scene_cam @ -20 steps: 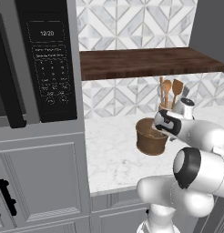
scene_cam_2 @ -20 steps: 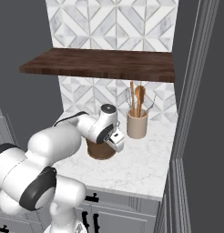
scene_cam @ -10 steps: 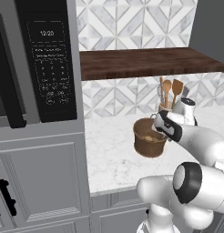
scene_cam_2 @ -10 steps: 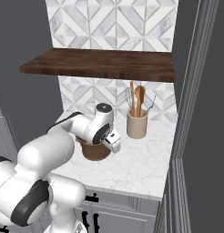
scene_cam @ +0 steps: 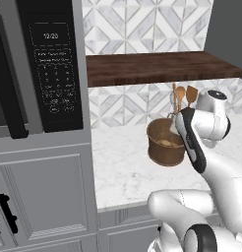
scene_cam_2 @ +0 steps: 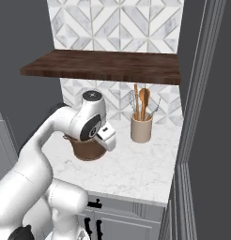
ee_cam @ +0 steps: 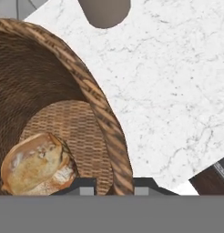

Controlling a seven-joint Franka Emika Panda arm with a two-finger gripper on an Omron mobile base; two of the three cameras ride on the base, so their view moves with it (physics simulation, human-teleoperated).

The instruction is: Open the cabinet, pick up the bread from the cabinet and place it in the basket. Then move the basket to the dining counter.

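Note:
The brown woven basket (scene_cam: 165, 153) is held just above the marble worktop below the wooden shelf, also seen as the basket (scene_cam_2: 87, 151) behind my hand. The bread (ee_cam: 36, 166), a golden-brown roll, lies on the basket's (ee_cam: 93, 98) floor. My gripper (ee_cam: 114, 189) is shut on the basket's near rim, one fingertip inside the wall and one outside. In the base views the gripper (scene_cam_2: 106, 139) reaches down at the basket's right edge, its fingertips hidden by the hand. The dining counter is out of view.
A cream crock of wooden spoons (scene_cam_2: 141, 127) stands just right of the basket against the tiled wall. A dark wooden shelf (scene_cam: 157, 68) hangs over the worktop. A black microwave (scene_cam: 49, 69) sits to the left above grey cabinet doors (scene_cam: 42, 197). A tall grey panel (scene_cam_2: 197, 117) bounds the right side.
The jaws have closed on the basket's rim over the last second. The hand has risen with the basket, which is lifted off its earlier spot.

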